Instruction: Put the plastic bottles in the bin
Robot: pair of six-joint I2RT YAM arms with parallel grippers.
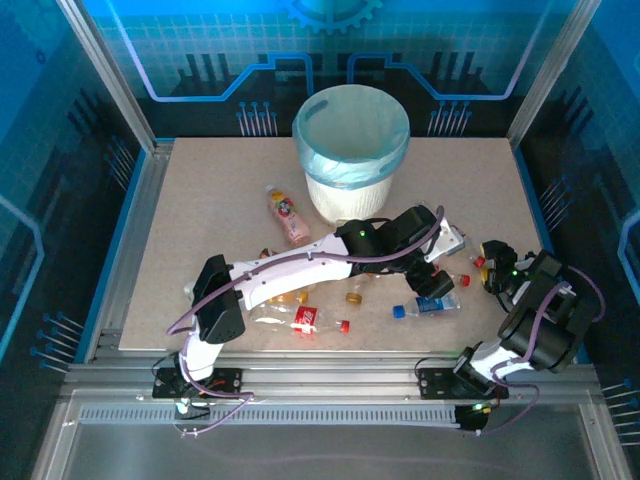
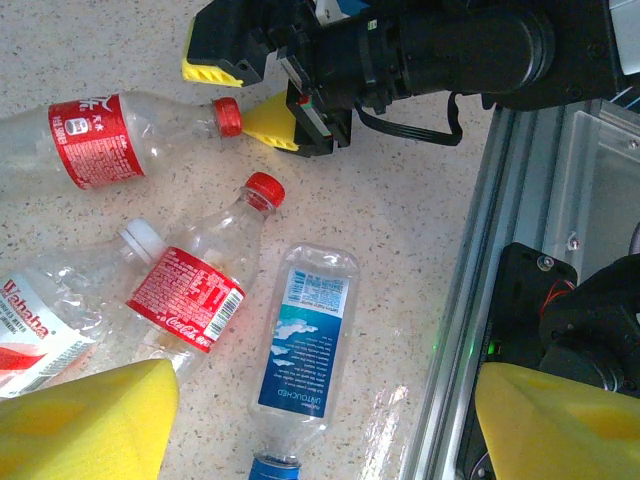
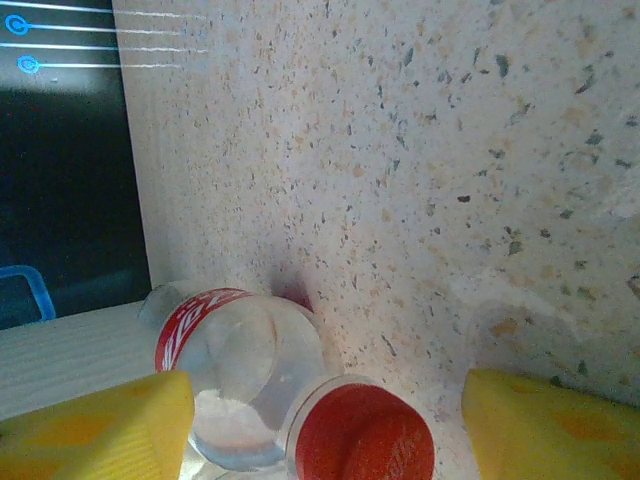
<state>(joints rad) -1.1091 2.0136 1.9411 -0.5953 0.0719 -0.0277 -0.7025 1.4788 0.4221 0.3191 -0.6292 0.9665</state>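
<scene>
At the right gripper: yellow pads spread apart, astride the red cap of a red-labelled bottle, gaps on both sides, so open and not clamped. Viewed end-on from that wrist: cap nearest, body running straight away from the jaws along the table. Long axis in line with the approach, hence probably a pinch across the neck rather than the belly. Clearly the nearer arm for this bottle. Close by, the left gripper: jaws wide, nothing held, hovering over a blue-labelled bottle lying lengthwise between them, blue cap toward the wrist, a Coca-Cola bottle just beside it. Farther out, the bin at the far middle of the table, well apart from these bottles and beyond the outstretched left arm. Likely a lift and a carry over or around that arm for the right side.
</scene>
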